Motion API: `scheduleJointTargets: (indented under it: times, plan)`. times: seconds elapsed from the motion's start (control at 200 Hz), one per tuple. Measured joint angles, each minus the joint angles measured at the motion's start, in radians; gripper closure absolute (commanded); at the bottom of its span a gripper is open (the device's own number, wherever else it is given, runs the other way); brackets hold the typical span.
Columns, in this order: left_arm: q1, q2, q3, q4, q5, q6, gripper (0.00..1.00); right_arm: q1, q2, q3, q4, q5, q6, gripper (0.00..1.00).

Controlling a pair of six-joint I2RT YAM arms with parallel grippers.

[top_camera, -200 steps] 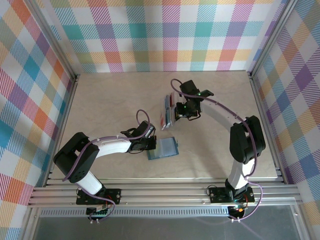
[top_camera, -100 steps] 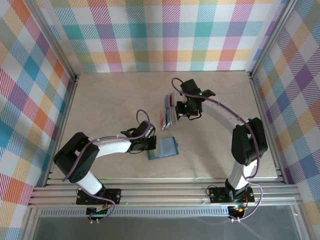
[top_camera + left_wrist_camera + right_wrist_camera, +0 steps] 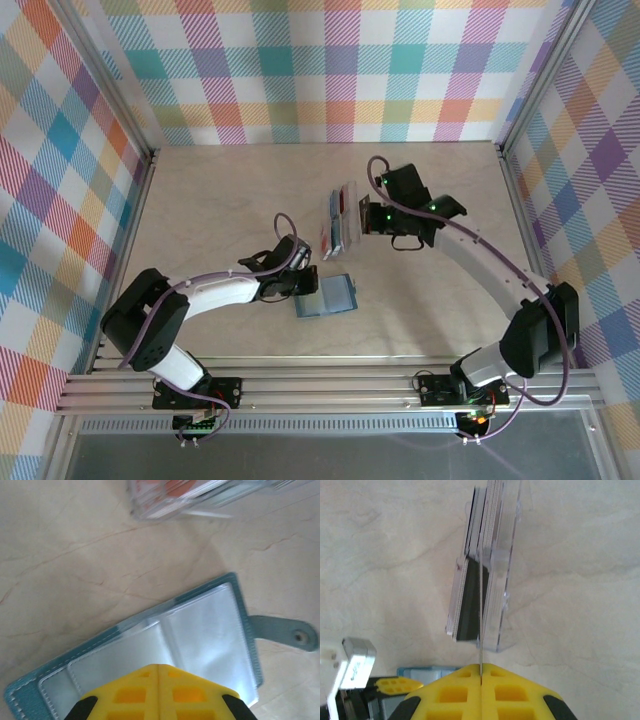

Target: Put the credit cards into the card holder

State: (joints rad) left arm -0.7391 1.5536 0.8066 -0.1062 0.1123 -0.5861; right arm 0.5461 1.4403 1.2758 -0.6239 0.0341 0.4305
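The card holder [image 3: 328,296] lies open on the table, teal-edged with clear sleeves [image 3: 200,635] and a snap strap [image 3: 295,635]. My left gripper [image 3: 159,666] is shut, its yellow tips hovering just above the sleeves at the holder's left side [image 3: 303,287]. The credit cards [image 3: 336,222] stand on edge in a clear plastic stand [image 3: 500,565], red and blue faces showing from above. My right gripper [image 3: 481,667] is shut on one thin credit card [image 3: 481,630], seen edge-on, drawn up out of the stand. From above, that gripper [image 3: 368,218] is just right of the stand.
Aluminium rails [image 3: 320,382] run along the near edge and checked walls close in the other three sides. The pale marble tabletop [image 3: 220,200] spreads wide to the left and right of the stand. In the right wrist view the holder [image 3: 427,672] and the left finger [image 3: 395,684] lie just below the stand.
The right arm has swung its elbow out to the right and lower, and its gripper has drawn slightly right from the stand. The left gripper has barely shifted over the holder.
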Motion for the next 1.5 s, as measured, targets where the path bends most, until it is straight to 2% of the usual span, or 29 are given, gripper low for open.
scheduleJointTargets:
  times: [0.2,0.35,0.465,0.79,1.045,1.5]
  plan:
    - [0.000,-0.013,0.004,0.012,0.037,-0.006,0.91,0.117,-0.100,-0.098,-0.012,0.044,0.027,1.00]
    - [0.000,-0.117,-0.032,-0.019,0.020,-0.008,0.91,0.209,-0.142,-0.136,-0.011,0.063,0.034,1.00]
    - [0.000,-0.176,-0.056,-0.023,0.005,-0.012,0.90,0.249,-0.146,-0.208,0.018,0.032,0.045,1.00]
    - [0.000,-0.125,-0.088,-0.031,-0.002,-0.011,0.90,0.252,-0.141,-0.439,0.185,-0.159,0.090,1.00]
    - [0.000,-0.058,-0.115,-0.030,-0.033,-0.012,0.91,0.252,-0.065,-0.483,0.297,-0.254,0.113,1.00]
    - [-0.006,-0.057,-0.150,-0.008,-0.077,-0.012,0.91,0.193,0.043,-0.523,0.423,-0.389,0.143,1.00]
